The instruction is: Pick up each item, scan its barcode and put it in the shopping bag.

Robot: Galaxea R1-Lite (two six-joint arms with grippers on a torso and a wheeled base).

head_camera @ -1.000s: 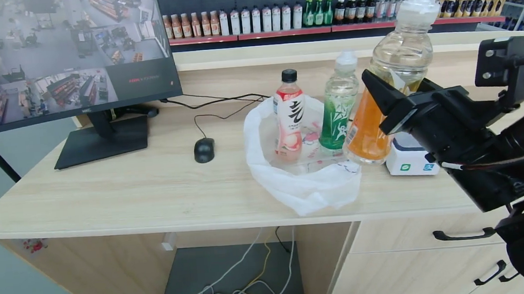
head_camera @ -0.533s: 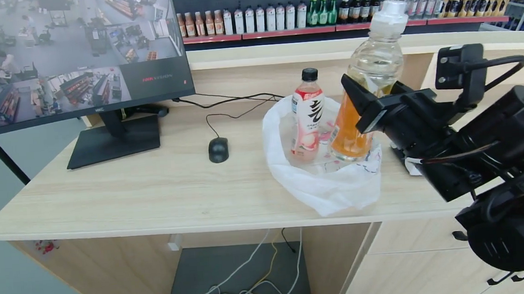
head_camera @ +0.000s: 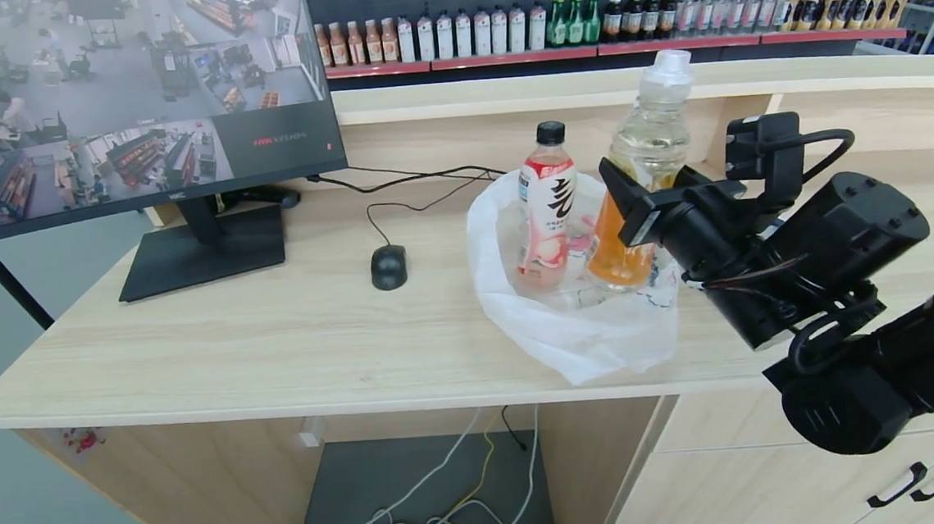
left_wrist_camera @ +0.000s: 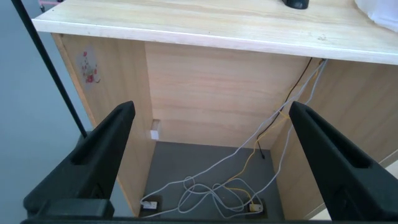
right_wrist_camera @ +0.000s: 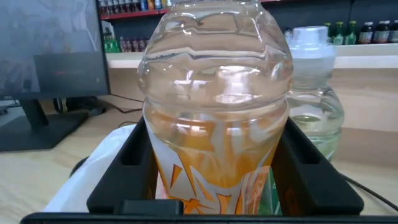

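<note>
My right gripper (head_camera: 636, 205) is shut on a clear bottle with an orange label (head_camera: 635, 193), held upright with its base inside the mouth of the white shopping bag (head_camera: 579, 336). In the right wrist view the orange bottle (right_wrist_camera: 214, 124) sits between the black fingers (right_wrist_camera: 127, 162). A pink bottle with a black cap (head_camera: 547, 207) stands in the bag just left of it. A clear bottle with a white cap (right_wrist_camera: 314, 93) stands behind the orange one. My left gripper (left_wrist_camera: 211, 162) is open, low at the desk's front and facing the space under it.
A monitor (head_camera: 127, 97) on its stand and a black mouse (head_camera: 388, 267) with cables occupy the left of the wooden desk (head_camera: 234, 344). Shelves of drinks (head_camera: 582, 24) line the back wall. Drawers (head_camera: 910, 482) are below on the right, with loose cables (left_wrist_camera: 217, 186) under the desk.
The head camera shifted. My right gripper has carried the orange bottle left, away from me and downward into the bag's mouth, covering the green-labelled bottle. The pink bottle stayed put.
</note>
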